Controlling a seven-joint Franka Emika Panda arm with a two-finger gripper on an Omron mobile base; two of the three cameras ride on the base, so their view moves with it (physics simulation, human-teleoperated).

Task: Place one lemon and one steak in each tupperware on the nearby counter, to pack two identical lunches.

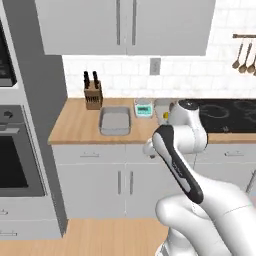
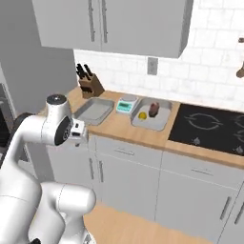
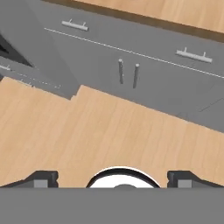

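Note:
Two grey tupperware trays rest on the wooden counter [image 2: 118, 127]. The left tupperware [image 2: 94, 110] [image 1: 115, 121] holds nothing. Inside the right tupperware [image 2: 162, 123] lie one yellow lemon [image 2: 142, 115] and one red-brown steak [image 2: 153, 109]; in the left base view my arm hides most of it. My gripper [image 3: 114, 179] [image 2: 79, 135] hangs in front of the cabinet doors, below the counter's front edge and in front of the trays. It points down at the wooden floor. The fingertips [image 3: 43, 179] stand wide apart, so it is open with nothing between them.
Between the trays sits a white-and-teal scale [image 2: 127, 104] [image 1: 143, 108]. A knife block [image 2: 89, 85] stands at the back left of the counter. The black stovetop [image 2: 209, 126] lies to the right, and an oven column [image 1: 15, 150] borders the counter's left end.

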